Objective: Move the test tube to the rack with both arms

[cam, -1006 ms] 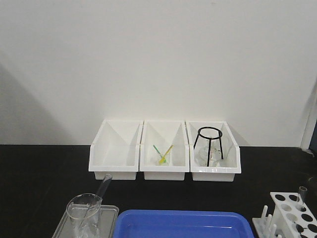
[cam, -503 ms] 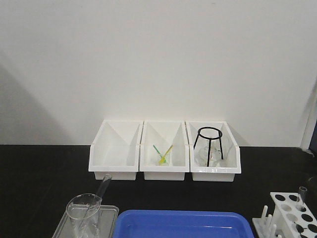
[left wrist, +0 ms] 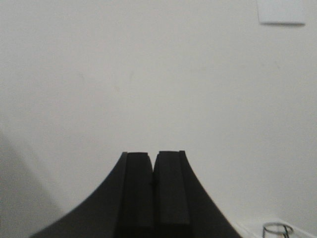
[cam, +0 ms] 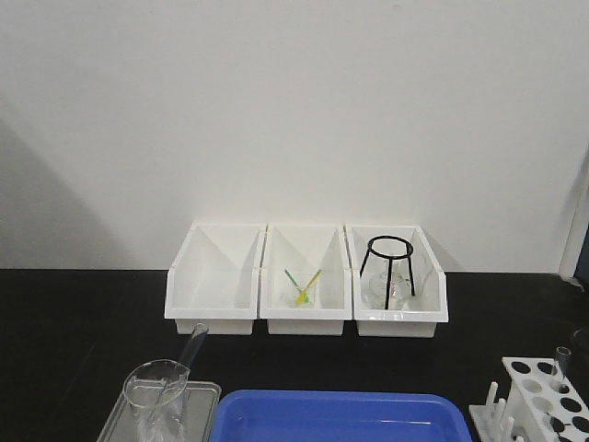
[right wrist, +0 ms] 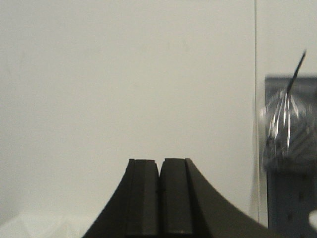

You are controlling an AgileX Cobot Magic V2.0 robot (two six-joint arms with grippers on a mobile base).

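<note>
A slender clear test tube leans in a clear glass beaker at the lower left of the front view. The white rack with round holes and pegs stands at the lower right, with another clear tube upright in it. Neither arm shows in the front view. My left gripper is shut and empty, facing the white wall. My right gripper is shut and empty, also facing the wall.
Three white bins stand in a row at the back; the middle holds yellow-green sticks, the right a black tripod. A blue tray lies front centre. The beaker stands on a grey tray. The tabletop is black.
</note>
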